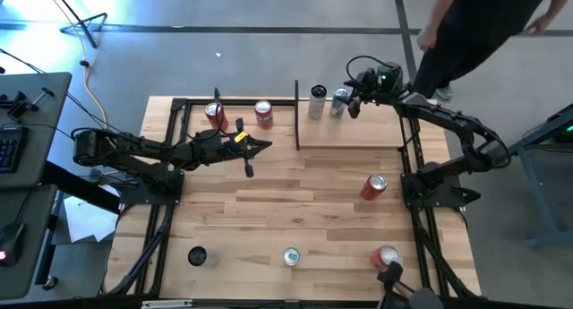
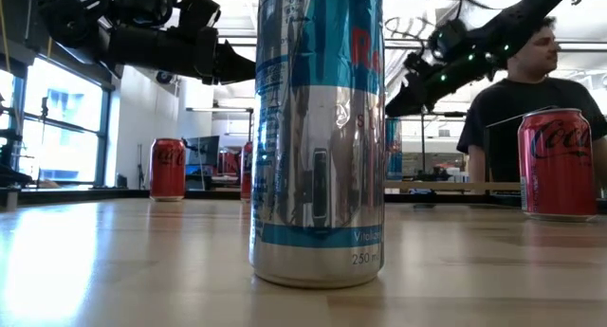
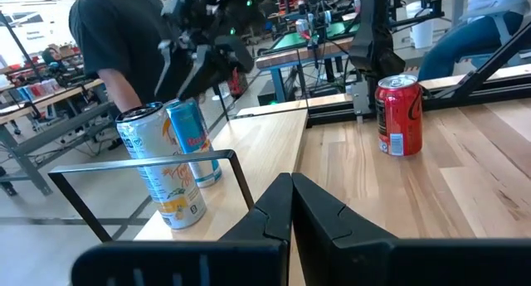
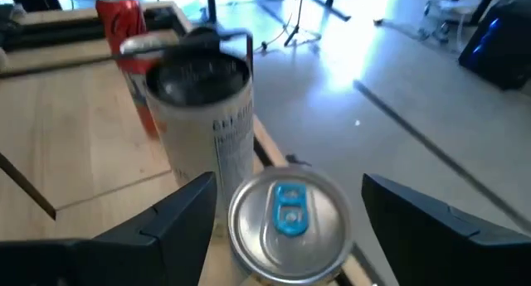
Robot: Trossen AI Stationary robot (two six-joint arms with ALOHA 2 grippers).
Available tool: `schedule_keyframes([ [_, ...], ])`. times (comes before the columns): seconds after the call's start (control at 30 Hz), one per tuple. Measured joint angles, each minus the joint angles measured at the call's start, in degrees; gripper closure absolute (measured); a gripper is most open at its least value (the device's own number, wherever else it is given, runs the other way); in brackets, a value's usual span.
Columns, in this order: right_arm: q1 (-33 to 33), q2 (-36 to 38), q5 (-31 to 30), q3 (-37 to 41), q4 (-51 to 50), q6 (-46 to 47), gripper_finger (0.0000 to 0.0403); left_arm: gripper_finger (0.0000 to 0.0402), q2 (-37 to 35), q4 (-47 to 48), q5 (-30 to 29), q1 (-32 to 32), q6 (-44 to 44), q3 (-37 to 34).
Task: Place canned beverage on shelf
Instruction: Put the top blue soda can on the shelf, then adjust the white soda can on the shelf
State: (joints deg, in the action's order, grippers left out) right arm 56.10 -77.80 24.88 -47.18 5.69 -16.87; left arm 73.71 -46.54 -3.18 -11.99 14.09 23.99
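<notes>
The shelf is a small light-wood board with thin black posts at the table's far right. Two cans stand upright on its far part: a white and yellow can and a slim blue and silver can. My right gripper is open just above the blue can's top. Its fingers stand on either side of the can with a gap on each side. The left wrist view also shows this gripper over the blue can. My left gripper is shut and empty, left of the shelf.
Two red cans stand at the far left. Another red can stands mid right and one near the front. A silver can and a black can stand near the front edge. A person stands beyond the far right.
</notes>
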Motion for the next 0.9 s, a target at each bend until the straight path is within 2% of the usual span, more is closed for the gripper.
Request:
schedule_keyframes([
  [0.17, -0.53, 5.41, -2.23, 0.00, -2.45, 0.41, 0.0119, 0.0401, 0.00, 0.02, 0.00, 0.00, 0.02, 0.00],
  [0.27, -2.83, 7.43, -1.34, 0.00, -4.18, 0.99, 0.0139, 0.0401, 0.00, 0.01, 0.00, 0.00, 0.04, 0.00],
  [0.43, -10.16, 7.17, -0.36, 0.02, -6.02, -0.66, 0.0221, 0.0401, 0.00, 0.02, 0.00, 0.00, 0.09, 0.00],
  [0.63, -18.57, 5.43, -10.31, 1.08, -4.58, -4.44, 0.0334, 0.0401, 0.00, 0.03, 0.00, 0.00, 0.09, 0.00],
  [0.73, -20.01, 4.13, -11.47, 2.37, -3.38, -4.19, 0.0378, 0.0401, 0.00, 0.00, 0.00, 0.00, 0.11, 0.00],
  [0.8, -20.33, 3.19, -11.55, 4.02, -0.61, -3.00, 0.0396, 0.0401, 0.00, 0.00, 0.00, 0.00, 0.11, 0.00],
  [0.9, -20.26, 1.01, -11.79, 5.72, 3.41, -0.91, 0.0394, 0.0401, 0.00, 0.02, 0.00, 0.00, 0.11, 0.00],
])
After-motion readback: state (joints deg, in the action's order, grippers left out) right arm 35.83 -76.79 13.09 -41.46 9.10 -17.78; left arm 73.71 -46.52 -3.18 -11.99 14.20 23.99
